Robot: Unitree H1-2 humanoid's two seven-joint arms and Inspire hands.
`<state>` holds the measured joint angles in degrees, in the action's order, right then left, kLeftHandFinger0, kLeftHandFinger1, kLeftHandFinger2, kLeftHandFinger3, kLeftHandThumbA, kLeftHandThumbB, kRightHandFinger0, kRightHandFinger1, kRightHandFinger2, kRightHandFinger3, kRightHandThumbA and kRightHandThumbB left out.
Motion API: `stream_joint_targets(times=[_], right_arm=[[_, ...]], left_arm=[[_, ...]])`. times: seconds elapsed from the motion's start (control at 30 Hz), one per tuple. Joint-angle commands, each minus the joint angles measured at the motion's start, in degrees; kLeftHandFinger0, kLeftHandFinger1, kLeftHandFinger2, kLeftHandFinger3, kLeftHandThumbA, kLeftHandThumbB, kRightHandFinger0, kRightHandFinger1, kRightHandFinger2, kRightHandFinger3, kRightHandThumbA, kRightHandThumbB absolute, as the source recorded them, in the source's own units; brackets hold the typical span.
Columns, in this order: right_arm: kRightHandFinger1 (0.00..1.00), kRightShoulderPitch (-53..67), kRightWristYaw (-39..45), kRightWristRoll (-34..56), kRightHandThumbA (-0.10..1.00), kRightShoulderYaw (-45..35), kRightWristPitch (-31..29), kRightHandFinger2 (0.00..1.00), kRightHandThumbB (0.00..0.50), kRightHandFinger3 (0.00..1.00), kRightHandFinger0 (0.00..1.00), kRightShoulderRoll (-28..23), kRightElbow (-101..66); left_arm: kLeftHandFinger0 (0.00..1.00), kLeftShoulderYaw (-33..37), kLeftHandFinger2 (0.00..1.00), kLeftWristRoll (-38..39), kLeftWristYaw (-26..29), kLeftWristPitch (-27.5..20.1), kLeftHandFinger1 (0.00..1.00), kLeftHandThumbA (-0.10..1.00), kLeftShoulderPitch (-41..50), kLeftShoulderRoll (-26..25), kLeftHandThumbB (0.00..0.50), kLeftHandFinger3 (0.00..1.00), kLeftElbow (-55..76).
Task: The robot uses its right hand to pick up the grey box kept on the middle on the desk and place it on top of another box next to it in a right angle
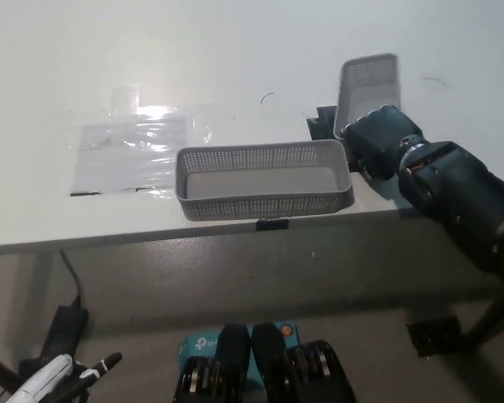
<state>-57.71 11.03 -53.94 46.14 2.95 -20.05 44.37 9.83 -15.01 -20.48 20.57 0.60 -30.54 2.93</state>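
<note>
Grey box (pixel 369 86), the narrow perforated one, shows in the head view just above and behind our right hand (pixel 376 144), its near end hidden by the hand and its far end tipped up so that we look at its mesh wall and rim. Our black hand is closed on that near end and grips it, and the box looks raised off the desk (pixel 235 59), though we cannot tell whether any part of it touches the surface. Just beside the hand, on its inner side, sits the second grey box (pixel 264 179), a longer mesh tray lying lengthwise along the desk's front edge, its short end close to the hand but apart from the held box. Behind the hand, next to the lifted box, small black tape marks (pixel 322 122) show on the desk, and another black mark (pixel 271 223) sits at the desk edge below the long tray. Well away from the right hand, past the long tray, a patch of shiny clear film (pixel 134 151) lies flat on the desk. Our white left hand (pixel 55 379) rests low in the near corner, below desk level, empty, with its fingers loosely spread.
</note>
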Motion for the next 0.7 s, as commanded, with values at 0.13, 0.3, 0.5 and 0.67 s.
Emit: stream_joint_targets(times=[0.13, 0.3, 0.5, 0.67], right_arm=[[0.06, 0.58, -17.57, -1.94, -0.1, -1.93, -5.88, 0.39, 0.037, 0.0, 0.0, 0.0, 4.04], [0.11, 2.72, -20.33, 1.15, -0.1, -5.28, -8.99, 0.47, 0.0, 0.23, 0.0, -0.46, 3.95], [0.04, 4.9, -23.71, 3.84, -0.1, -10.3, -12.33, 0.4, 0.147, 0.19, 0.0, -0.33, 3.62], [0.0, 7.65, -25.04, 4.67, -0.1, -13.3, -14.22, 0.22, 0.149, 0.21, 0.0, -1.09, 1.68]], left_arm=[[0.02, -0.85, 0.02, -0.19, 0.38, -0.87, 0.0, 0.94, -0.02, -0.73, 0.236, 0.08, 2.12], [0.0, -1.11, 0.0, 0.33, 0.75, -2.45, 0.0, 0.95, 0.87, -0.54, 0.26, 0.04, 1.61], [0.0, -1.0, 0.0, -0.09, 0.9, -3.09, 0.0, 0.94, 0.86, -0.63, 0.229, 0.07, 0.27], [0.0, -0.95, 0.01, -0.18, 0.61, -1.85, 0.0, 0.93, 1.1, -0.59, 0.241, 0.09, 0.41]])
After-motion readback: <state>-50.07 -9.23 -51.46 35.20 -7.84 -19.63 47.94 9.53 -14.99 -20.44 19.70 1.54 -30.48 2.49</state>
